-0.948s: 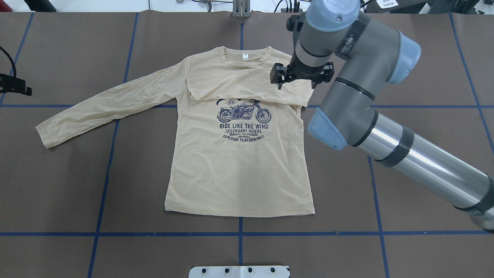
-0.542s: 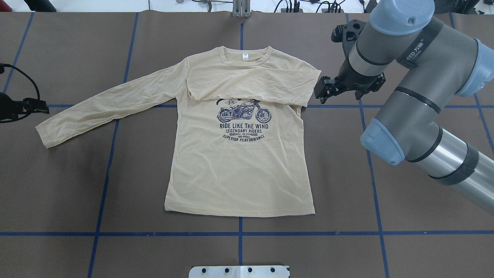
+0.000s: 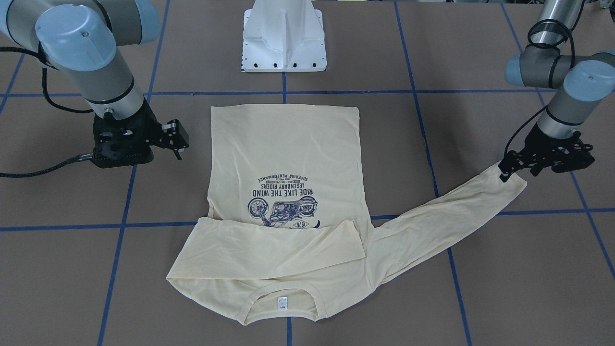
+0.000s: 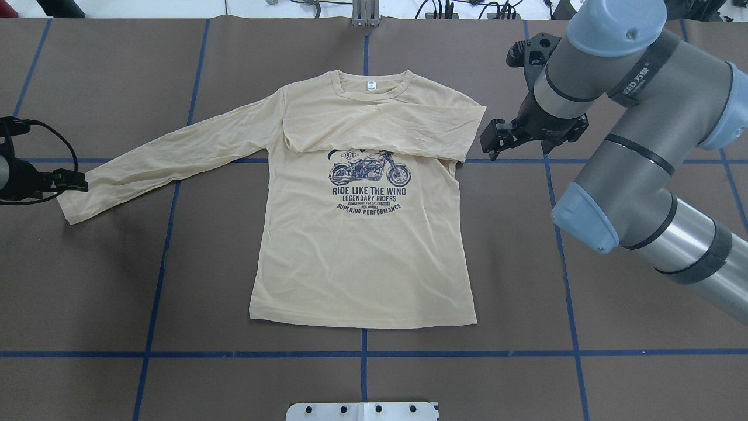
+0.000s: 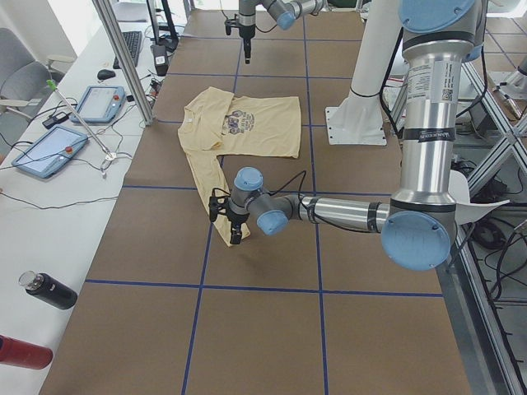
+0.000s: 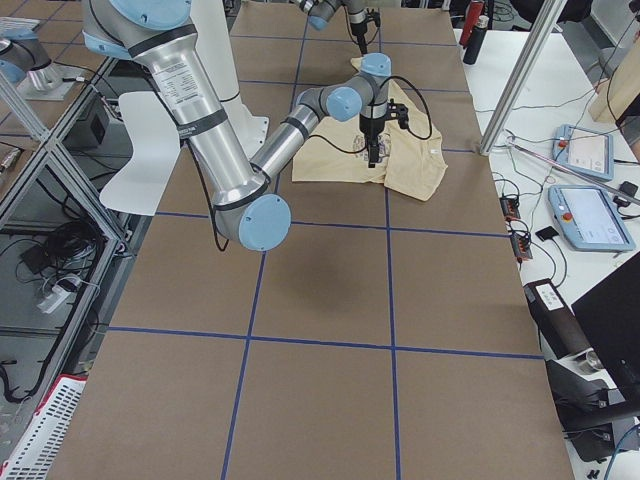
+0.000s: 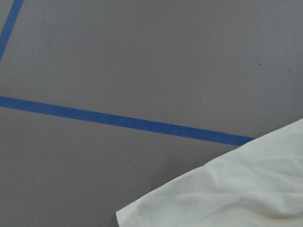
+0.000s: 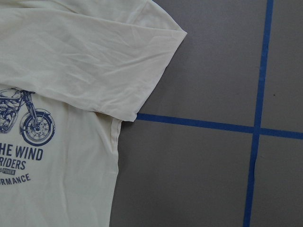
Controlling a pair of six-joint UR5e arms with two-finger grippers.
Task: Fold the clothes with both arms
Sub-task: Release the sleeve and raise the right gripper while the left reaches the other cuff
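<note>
Shows a pale cream long-sleeved shirt (image 3: 283, 144) spread print-up on the brown tabletop (image 3: 480, 288), between the two end effectors. Has one folded sleeve (image 3: 269, 245) laid across the chest, on the side nearer the right end effector (image 3: 177, 142), probably to square the body for later folds. Has that end effector open; grips nothing, hanging clear of the cloth. Puts the left end effector (image 3: 510, 169) right at the cuff of the outstretched sleeve (image 3: 432, 216), likely to pinch it and carry it across the same way. Has it open too, without any firm grip. Shows no basket or bin near either end effector.
</note>
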